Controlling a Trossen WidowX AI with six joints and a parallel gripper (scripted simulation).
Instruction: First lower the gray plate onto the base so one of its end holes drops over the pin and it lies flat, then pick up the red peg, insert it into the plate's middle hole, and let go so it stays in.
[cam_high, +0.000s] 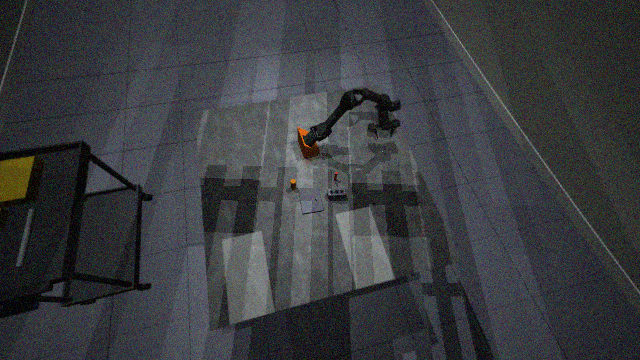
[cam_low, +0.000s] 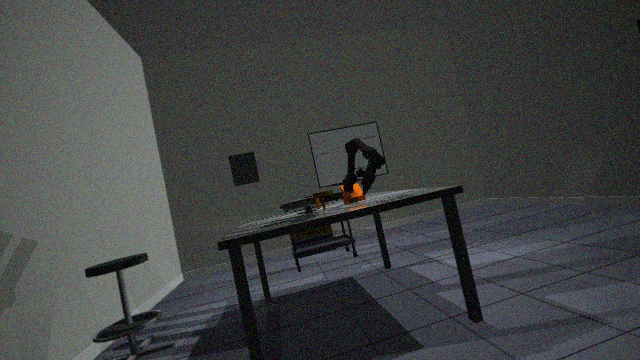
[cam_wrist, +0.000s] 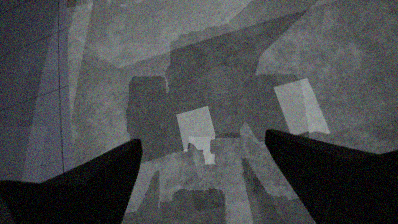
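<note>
- In the top view, a dark frame rack (cam_high: 75, 220) stands well off to the left, far from the work area, with wide open floor between.
- Next rightward, a small orange cylinder (cam_high: 293, 183) stands on the worktop (cam_high: 240, 150), near the left of the task pieces.
- The base lies flat on the worktop just right of and below that cylinder.
- Just beside it to the right sits the gray plate (cam_high: 337, 194), and the red peg (cam_high: 335, 176) stands upright right above it in the view; whether the peg touches the plate cannot be told.
- The arm's orange mount (cam_high: 306, 144) sits above these pieces, and the arm arcs up and to the right.
- The pincer (cam_high: 383, 131) hangs at the far right end of the arm, well apart from plate, base and peg, with bare worktop under it.
- In the wrist view, both dark fingers stand spread nearly to their widest with nothing between them; only patchy light and shadow on the worktop shows in the gap.
- From the exterior view the worktop's near edge (cam_low: 345, 215) is seen; the small pieces there blur together in the dim light.
</note>
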